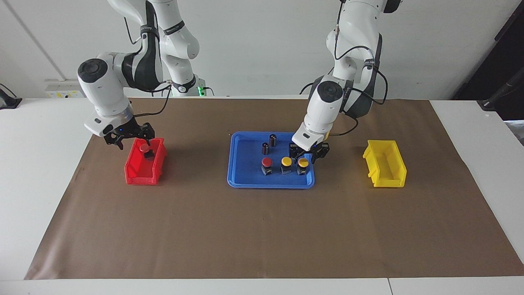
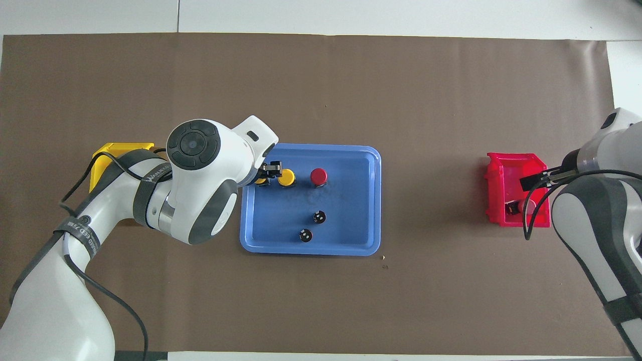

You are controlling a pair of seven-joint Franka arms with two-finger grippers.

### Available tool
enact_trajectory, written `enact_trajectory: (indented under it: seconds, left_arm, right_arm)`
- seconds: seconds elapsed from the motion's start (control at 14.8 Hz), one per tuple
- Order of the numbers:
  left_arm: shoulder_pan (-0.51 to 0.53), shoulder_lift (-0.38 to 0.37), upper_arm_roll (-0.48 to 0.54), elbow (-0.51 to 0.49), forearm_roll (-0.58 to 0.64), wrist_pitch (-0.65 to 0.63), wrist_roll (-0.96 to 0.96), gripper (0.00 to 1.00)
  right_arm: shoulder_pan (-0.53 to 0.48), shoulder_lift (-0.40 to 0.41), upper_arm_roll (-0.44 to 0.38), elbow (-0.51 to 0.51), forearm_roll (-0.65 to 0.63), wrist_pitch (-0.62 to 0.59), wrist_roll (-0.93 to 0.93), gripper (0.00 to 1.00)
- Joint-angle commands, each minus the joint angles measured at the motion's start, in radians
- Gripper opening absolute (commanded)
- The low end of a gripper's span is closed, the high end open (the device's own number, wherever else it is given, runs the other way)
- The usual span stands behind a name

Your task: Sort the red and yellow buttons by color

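Red button (image 1: 144, 148), one of two, lies in the red bin (image 1: 135, 174) at the right arm's end of the bench; right gripper (image 1: 127, 137) sits just above that bin's rim with jaws spread wide and empty. Second red button (image 1: 266, 162) and two yellow buttons (image 1: 286, 162) (image 1: 303, 162) stand in a row in the blue tray (image 1: 241, 180). Step in hand, by judgement: picking the yellow button nearest the yellow bin (image 1: 385, 164), left gripper (image 1: 305, 153) low over it with jaws part-open, nothing gripped; next, closing on the cap and carrying it to that bin.
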Motion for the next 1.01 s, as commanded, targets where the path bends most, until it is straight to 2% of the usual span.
enact_trajectory:
  seconds: [0.0,0.07,0.14,0.2,0.34,0.47,0.61,0.74,0.88,0.95]
  left_arm:
    - [-0.015,0.002,0.013,-0.012,-0.012,0.019,-0.015,0.49]
    - [-0.016,0.002,0.013,-0.012,-0.012,0.007,-0.034,0.22]
    - [-0.018,0.002,0.013,-0.012,-0.011,0.001,-0.055,0.07]
    - [-0.022,0.0,0.015,-0.002,-0.012,-0.019,-0.06,0.02]
    - [-0.024,-0.007,0.013,0.055,-0.011,-0.112,-0.063,0.02]
    - [-0.015,-0.021,0.013,0.154,-0.012,-0.284,-0.055,0.02]
    - [0.01,-0.055,0.022,0.207,-0.012,-0.402,-0.028,0.02]
    - [0.094,-0.084,0.026,0.215,-0.011,-0.465,0.111,0.02]
    - [0.229,-0.11,0.026,0.213,-0.011,-0.496,0.303,0.02]
    - [0.296,-0.116,0.026,0.213,-0.011,-0.498,0.399,0.02]
  right_arm:
    - [0.094,0.087,0.008,0.132,0.005,-0.063,0.175,1.0]
    - [0.137,0.093,0.008,0.149,0.005,-0.064,0.24,1.0]
    - [0.162,0.102,0.008,0.159,0.006,-0.064,0.284,1.0]
    - [0.186,0.106,0.01,0.165,0.006,-0.057,0.332,1.0]
    - [0.245,0.116,0.011,0.168,0.006,-0.034,0.426,1.0]
    - [0.297,0.125,0.01,0.169,0.02,0.006,0.521,1.0]
    - [0.353,0.17,0.011,0.233,0.04,-0.003,0.578,1.0]
    - [0.453,0.231,0.01,0.309,0.022,-0.002,0.714,1.0]
    - [0.508,0.283,0.01,0.358,0.004,0.009,0.809,1.0]
    - [0.571,0.331,0.01,0.391,-0.018,0.008,0.866,1.0]
